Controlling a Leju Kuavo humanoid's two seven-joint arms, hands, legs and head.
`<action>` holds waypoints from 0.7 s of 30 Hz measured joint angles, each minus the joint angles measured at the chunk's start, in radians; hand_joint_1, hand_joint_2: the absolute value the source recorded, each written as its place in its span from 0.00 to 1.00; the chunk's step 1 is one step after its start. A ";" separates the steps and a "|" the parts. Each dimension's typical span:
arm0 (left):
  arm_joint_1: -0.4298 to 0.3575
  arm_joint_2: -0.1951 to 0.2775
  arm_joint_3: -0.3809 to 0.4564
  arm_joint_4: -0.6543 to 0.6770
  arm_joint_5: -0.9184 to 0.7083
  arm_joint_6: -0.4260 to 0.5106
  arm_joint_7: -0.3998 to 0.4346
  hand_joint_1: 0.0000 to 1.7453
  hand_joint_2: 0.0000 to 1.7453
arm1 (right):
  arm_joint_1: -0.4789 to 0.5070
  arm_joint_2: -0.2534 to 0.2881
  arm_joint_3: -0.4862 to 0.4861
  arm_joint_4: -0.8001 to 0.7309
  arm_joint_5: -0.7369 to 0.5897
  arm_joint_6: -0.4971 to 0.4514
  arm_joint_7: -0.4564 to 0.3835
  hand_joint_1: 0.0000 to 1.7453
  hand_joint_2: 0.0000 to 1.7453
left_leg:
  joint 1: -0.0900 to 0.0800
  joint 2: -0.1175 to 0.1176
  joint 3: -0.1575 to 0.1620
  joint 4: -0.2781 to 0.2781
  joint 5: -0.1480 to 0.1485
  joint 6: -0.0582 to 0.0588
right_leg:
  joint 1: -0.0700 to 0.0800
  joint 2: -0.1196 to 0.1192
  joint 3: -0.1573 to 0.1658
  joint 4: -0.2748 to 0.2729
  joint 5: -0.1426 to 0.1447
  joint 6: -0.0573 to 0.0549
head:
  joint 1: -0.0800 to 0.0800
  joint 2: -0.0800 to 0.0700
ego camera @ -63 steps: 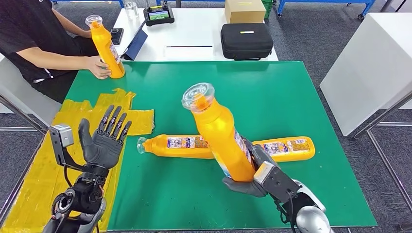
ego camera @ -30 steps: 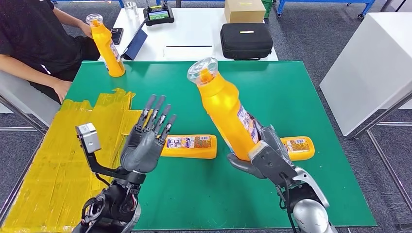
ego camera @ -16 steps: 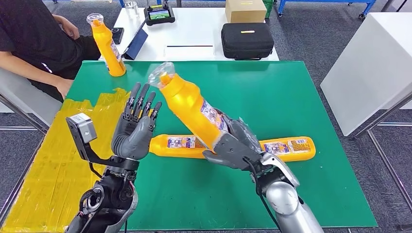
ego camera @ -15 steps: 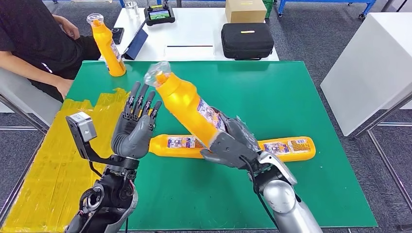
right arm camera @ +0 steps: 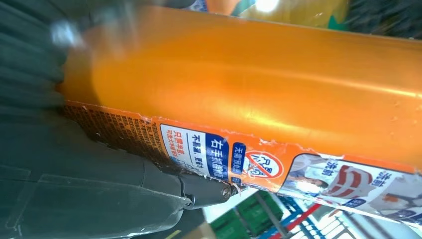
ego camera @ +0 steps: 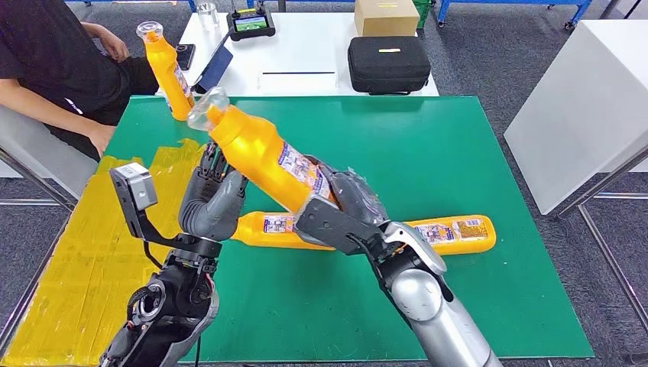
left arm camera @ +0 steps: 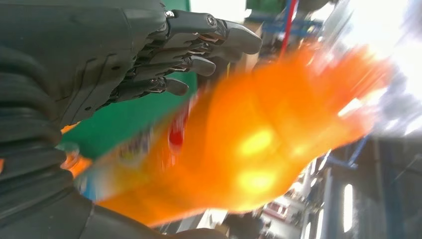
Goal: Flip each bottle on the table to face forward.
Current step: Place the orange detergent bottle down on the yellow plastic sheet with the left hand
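My right hand (ego camera: 341,215) grips an orange bottle (ego camera: 260,153) by its lower end and holds it tilted above the green mat (ego camera: 458,145), its clear cap (ego camera: 208,107) pointing up and to the left. The right wrist view has the bottle (right arm camera: 249,79) and its label lying against my right hand (right arm camera: 74,189). My left hand (ego camera: 210,200) is raised just under the bottle's upper half, fingers apart. In the left wrist view the blurred bottle (left arm camera: 259,149) is close beside my left hand (left arm camera: 99,64). Two more orange bottles lie flat on the mat, one (ego camera: 267,226) behind my hands, one (ego camera: 452,233) at the right.
A third orange bottle (ego camera: 170,73) stands upright at the mat's far left corner beside a seated person (ego camera: 53,61). A yellow taped patch (ego camera: 84,245) covers the left side. Behind the mat, a white table (ego camera: 306,53) carries a black case (ego camera: 387,63) and a cardboard box (ego camera: 384,17).
My right hand has swung the held bottle up and to the left. My left hand has come up toward it. The person has let go of the far bottle.
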 joint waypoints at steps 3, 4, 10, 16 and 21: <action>0.000 0.000 0.000 0.001 0.002 -0.001 0.001 0.00 1.00 | -0.001 0.001 0.002 0.001 0.001 0.000 0.000 1.00 1.00 | 0.000 0.000 0.000 0.000 0.000 0.000 | 0.000 0.000 0.000 0.000 0.000 0.000 | 0.000 0.000; -0.001 0.000 -0.001 0.002 0.006 -0.002 0.004 0.00 1.00 | -0.004 0.003 0.004 0.003 0.001 0.000 0.001 1.00 1.00 | 0.000 0.000 0.000 0.000 0.000 0.000 | 0.000 0.000 0.000 0.000 0.000 0.000 | 0.000 0.000; -0.037 -0.002 -0.027 0.047 0.122 -0.027 0.061 0.00 1.00 | -0.082 0.040 0.081 0.063 -0.002 -0.002 0.029 1.00 1.00 | 0.000 0.000 -0.001 0.000 0.000 0.000 | 0.000 0.000 -0.001 0.001 0.000 0.000 | 0.000 0.000; -0.022 0.012 -0.032 0.077 0.164 0.060 0.025 0.97 1.00 | -0.124 0.032 0.180 0.158 -0.148 -0.013 0.050 1.00 1.00 | 0.000 0.001 -0.001 0.000 0.000 0.000 | 0.000 0.000 -0.002 0.000 0.000 0.000 | 0.000 0.000; 0.014 0.014 -0.030 0.077 0.183 0.114 -0.009 1.00 1.00 | -0.131 0.023 0.218 0.199 -0.173 -0.013 0.048 1.00 1.00 | 0.000 0.001 -0.001 0.000 0.000 0.000 | 0.000 0.000 -0.002 0.000 0.000 0.000 | 0.000 0.000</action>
